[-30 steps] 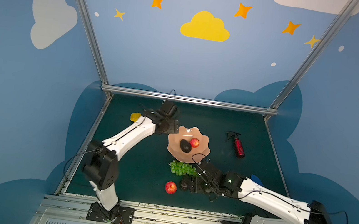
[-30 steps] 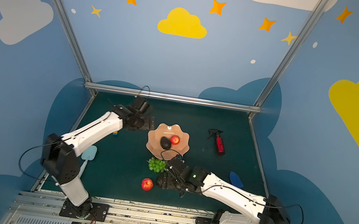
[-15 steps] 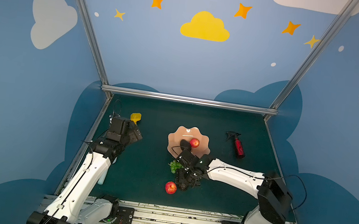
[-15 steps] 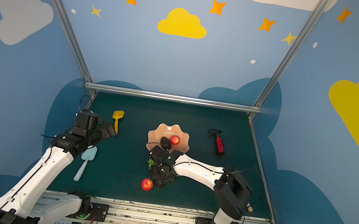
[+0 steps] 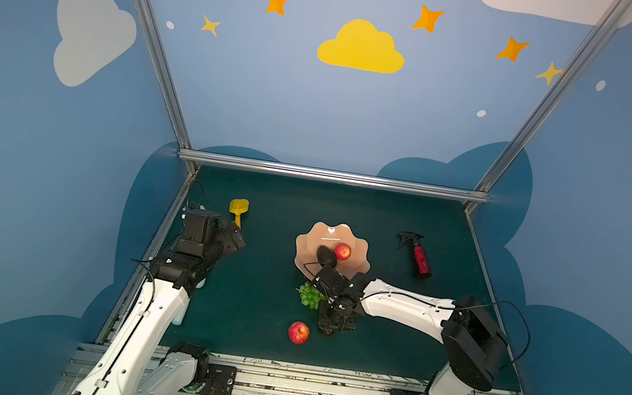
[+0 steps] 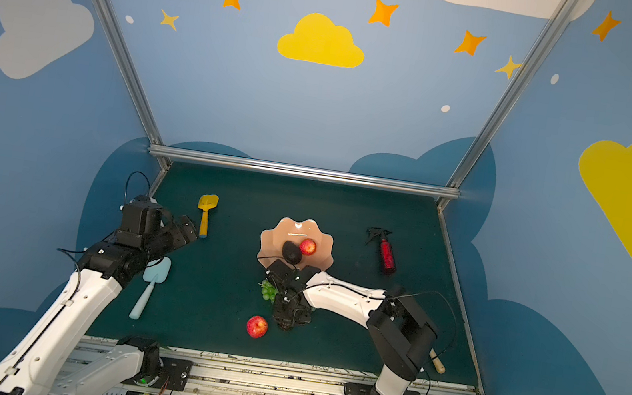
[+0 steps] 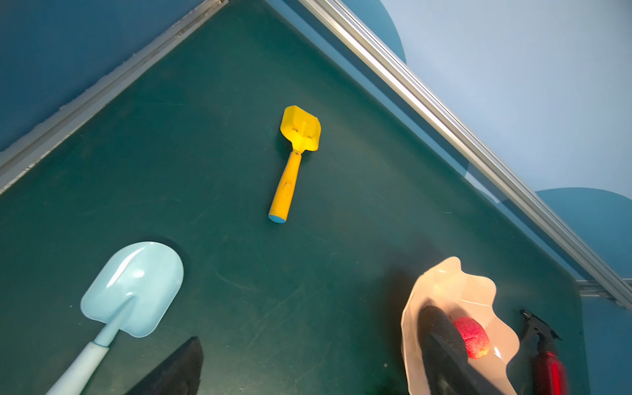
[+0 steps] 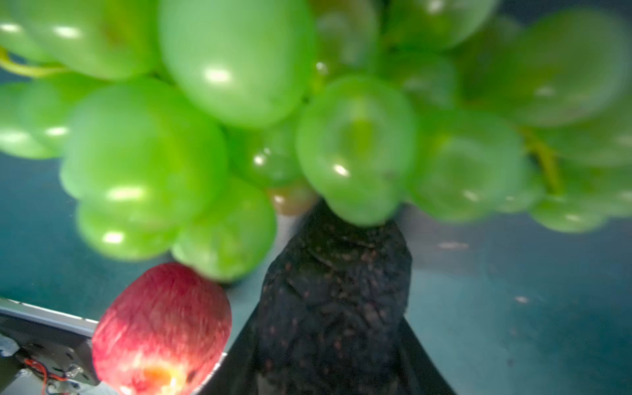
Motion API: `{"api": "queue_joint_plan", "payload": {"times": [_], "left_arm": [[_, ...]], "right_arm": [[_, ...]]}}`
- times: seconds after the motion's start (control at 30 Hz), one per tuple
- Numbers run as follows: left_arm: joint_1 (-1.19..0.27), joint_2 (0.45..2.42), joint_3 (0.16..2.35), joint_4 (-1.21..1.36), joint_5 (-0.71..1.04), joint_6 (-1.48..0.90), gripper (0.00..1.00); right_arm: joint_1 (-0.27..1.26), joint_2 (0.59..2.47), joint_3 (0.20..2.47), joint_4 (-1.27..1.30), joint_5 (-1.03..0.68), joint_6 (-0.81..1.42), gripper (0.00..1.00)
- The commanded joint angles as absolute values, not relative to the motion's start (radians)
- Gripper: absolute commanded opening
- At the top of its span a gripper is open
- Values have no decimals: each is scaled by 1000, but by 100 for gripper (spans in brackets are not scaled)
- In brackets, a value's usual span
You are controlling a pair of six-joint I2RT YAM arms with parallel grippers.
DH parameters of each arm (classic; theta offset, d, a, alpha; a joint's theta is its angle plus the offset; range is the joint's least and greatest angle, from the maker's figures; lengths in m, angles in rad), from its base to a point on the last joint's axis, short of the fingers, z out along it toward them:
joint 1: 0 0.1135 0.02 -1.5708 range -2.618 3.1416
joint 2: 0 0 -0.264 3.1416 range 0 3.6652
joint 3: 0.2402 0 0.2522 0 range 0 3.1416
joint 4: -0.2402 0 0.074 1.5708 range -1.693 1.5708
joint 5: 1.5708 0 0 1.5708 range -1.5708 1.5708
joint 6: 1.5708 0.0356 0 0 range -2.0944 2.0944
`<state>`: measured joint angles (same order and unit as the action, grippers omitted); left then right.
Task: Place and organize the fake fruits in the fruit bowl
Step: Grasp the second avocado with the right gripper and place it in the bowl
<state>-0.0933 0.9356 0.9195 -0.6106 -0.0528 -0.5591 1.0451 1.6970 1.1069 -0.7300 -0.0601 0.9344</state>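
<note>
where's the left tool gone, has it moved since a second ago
Yes. In a top view the left tool has drawn back leftward from the rim of the fruit bowl, toward the near edge, and now sits beside the yellow shovel.

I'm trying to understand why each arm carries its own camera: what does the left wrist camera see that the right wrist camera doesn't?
Only the left wrist view: the yellow shovel, a light-blue shovel, the fruit bowl holding an apple, and the red spray bottle. Only the right wrist view: the grapes, an avocado close up, and a second apple on the table. Both: the dark green table.
</note>
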Motion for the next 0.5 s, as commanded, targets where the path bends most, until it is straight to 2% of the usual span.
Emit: {"api": "queue_joint_plan", "payload": {"times": [0.0,0.17,0.3,0.37,0.47], "left_arm": [[-89,924,911,-634,-12,-564,99],[-90,905,894,-653,109,-515,99],[-116,879,882,-716,182,-529,99],[-179,866,874,-754,168,-535,99],[-367,872,870,-797,58,-550,99]], "right_arm": [[1030,1546,1133,-868,-5,889,33],[959,1396,1163,-928,74,757,32],[907,1353,1143,-790,208,641,32],[856,1376,1156,-732,184,597,33],[789,1456,1208,-688,151,554,33]]}}
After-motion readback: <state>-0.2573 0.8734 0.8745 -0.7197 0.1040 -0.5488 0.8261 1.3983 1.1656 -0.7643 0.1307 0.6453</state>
